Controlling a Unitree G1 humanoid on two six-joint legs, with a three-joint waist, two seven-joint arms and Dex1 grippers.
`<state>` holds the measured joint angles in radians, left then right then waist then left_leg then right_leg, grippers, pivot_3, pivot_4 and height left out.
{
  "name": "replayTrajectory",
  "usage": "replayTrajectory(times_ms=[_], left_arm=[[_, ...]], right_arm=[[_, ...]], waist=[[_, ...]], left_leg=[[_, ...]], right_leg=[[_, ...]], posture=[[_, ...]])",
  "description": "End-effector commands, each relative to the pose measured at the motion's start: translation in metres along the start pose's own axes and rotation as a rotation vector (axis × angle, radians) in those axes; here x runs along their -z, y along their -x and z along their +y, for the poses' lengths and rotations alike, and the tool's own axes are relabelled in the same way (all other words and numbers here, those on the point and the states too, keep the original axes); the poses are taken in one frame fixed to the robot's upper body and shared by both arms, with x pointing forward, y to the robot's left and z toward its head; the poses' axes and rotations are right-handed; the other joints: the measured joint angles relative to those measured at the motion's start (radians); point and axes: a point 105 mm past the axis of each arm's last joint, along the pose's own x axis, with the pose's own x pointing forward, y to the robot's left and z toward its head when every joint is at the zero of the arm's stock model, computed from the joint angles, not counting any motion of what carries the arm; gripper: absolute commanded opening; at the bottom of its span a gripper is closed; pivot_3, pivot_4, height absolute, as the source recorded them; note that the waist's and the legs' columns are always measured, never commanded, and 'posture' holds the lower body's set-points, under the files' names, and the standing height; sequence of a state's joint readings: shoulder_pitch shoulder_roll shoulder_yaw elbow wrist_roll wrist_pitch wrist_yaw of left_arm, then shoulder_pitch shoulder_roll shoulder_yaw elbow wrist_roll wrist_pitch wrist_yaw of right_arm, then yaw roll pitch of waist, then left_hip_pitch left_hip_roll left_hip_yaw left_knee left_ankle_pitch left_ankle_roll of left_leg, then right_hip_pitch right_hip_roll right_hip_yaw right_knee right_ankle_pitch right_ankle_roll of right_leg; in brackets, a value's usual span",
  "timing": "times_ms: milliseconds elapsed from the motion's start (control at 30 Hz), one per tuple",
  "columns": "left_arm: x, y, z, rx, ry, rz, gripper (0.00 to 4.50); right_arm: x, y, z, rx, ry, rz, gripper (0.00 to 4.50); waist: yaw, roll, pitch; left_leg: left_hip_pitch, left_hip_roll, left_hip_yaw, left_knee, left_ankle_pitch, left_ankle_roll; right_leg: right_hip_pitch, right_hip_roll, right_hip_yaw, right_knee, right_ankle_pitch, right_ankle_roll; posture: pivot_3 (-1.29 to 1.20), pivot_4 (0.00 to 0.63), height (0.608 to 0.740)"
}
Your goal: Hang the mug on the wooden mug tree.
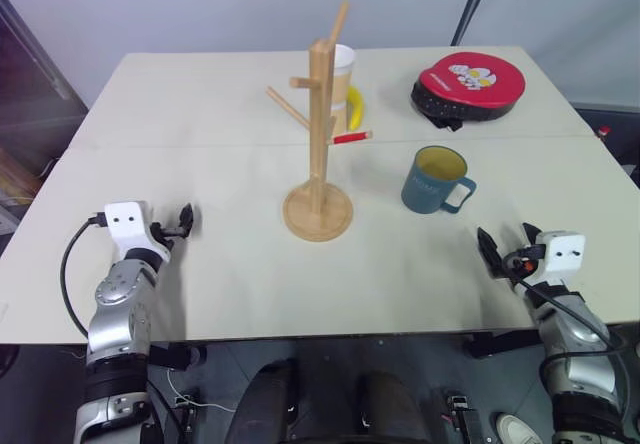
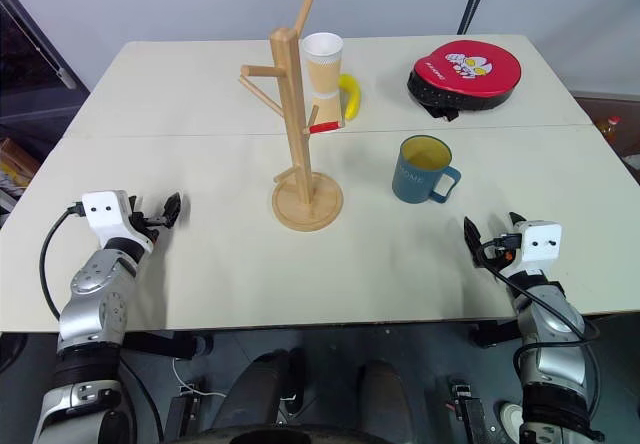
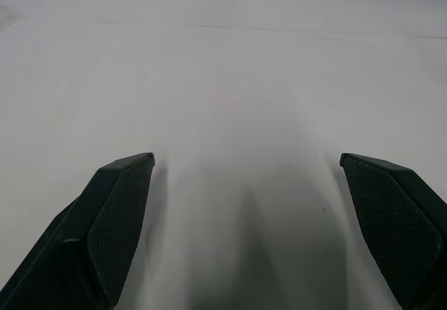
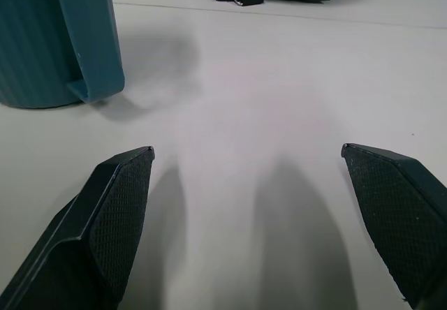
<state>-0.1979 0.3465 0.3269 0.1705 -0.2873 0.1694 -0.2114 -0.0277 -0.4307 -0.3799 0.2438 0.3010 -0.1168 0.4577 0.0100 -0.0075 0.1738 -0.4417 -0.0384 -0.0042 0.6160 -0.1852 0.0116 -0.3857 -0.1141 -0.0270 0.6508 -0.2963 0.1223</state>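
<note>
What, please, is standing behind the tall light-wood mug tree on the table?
Behind the light-wood mug tree stands a white and tan paper cup, beside a yellow banana. The tree's post covers part of the cup.

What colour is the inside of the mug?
Yellow inside the dark teal-blue mug, clearest in the right eye view.

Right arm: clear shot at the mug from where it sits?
Probably yes. The right claw is open and empty, and the mug stands upright just ahead of it with its handle turned toward that side. Only bare table lies between; the mug tree stands off to the side.
</note>
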Motion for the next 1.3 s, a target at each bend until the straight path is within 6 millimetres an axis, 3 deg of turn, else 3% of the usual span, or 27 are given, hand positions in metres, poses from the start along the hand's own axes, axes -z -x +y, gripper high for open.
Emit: replayTrajectory(times_ms=[33,267,400,533,667,800,900,1100,1300], left_arm=[[-0.013,0.001,-0.004,0.013,-0.023,-0.047,4.5],[-0.014,0.002,-0.007,0.035,-0.018,-0.049,4.5],[-0.016,0.006,-0.019,0.122,-0.013,-0.068,4.5],[-0.021,0.018,-0.045,0.296,-0.018,-0.091,4.5],[-0.022,0.045,-0.088,0.586,-0.025,-0.097,4.5],[-0.025,0.062,-0.109,0.736,-0.007,-0.099,4.5],[-0.024,0.087,-0.139,0.965,-0.029,-0.064,4.5],[-0.024,0.111,-0.162,1.166,-0.084,-0.013,4.5],[-0.037,0.113,-0.179,1.226,-0.112,-0.055,4.5]], right_arm=[[-0.002,0.001,-0.006,0.027,-0.009,-0.023,4.46],[0.001,0.004,-0.001,0.007,0.005,-0.021,4.46],[-0.001,0.004,0.004,-0.016,0.009,-0.032,4.46],[-0.004,0.0,0.016,-0.075,0.025,-0.039,4.46],[-0.008,-0.002,0.031,-0.139,0.039,-0.055,4.46],[-0.011,-0.004,0.037,-0.153,0.041,-0.067,4.46],[-0.019,-0.009,0.049,-0.168,0.03,-0.102,4.46],[-0.034,-0.023,0.06,-0.153,0.035,-0.145,4.46],[-0.045,-0.039,0.056,-0.066,0.013,-0.174,4.46]], waist=[[0.0,0.0,0.0],[0.001,0.0,0.0],[0.001,-0.001,-0.001],[-0.002,-0.001,-0.001],[-0.006,-0.001,-0.001],[-0.007,0.0,-0.001],[-0.008,0.0,-0.001],[-0.008,0.003,-0.002],[-0.005,0.003,-0.002]], left_leg=[[0.0,0.0,0.0,0.0,0.0,0.0],[0.0,0.0,0.0,0.0,0.0,0.0],[0.0,0.0,0.0,0.0,0.0,0.0],[0.0,0.0,0.0,0.0,0.0,0.0],[0.0,0.001,0.0,0.0,0.0,0.0],[0.0,0.001,0.0,-0.001,0.0,0.0],[0.0,0.001,0.0,-0.001,0.0,0.0],[0.0,0.001,0.0,-0.001,0.0,0.0],[0.0,0.001,0.0,-0.001,0.0,0.0]], right_leg=[[0.0,0.0,0.0,0.0,0.0,0.0],[0.0,0.0,0.0,0.0,0.0,0.0],[0.0,0.0,0.0,0.0,0.0,0.0],[0.0,-0.002,0.0,0.0,0.0,0.0],[0.0,-0.003,0.001,-0.001,0.0,-0.001],[0.0,-0.004,0.002,-0.001,0.0,-0.002],[0.0,-0.004,0.002,-0.001,-0.001,-0.002],[0.0,-0.004,0.002,-0.001,-0.002,-0.004],[0.0,-0.003,0.002,-0.001,-0.002,-0.004]], posture=[[0.0,0.15,0.74],[0.0,0.15,0.74],[0.0,0.15,0.74],[0.0,0.15,0.74],[0.0,0.15,0.74],[0.0,0.15,0.74],[0.0,0.15,0.74],[0.0,0.15,0.74],[0.0,0.15,0.74]])
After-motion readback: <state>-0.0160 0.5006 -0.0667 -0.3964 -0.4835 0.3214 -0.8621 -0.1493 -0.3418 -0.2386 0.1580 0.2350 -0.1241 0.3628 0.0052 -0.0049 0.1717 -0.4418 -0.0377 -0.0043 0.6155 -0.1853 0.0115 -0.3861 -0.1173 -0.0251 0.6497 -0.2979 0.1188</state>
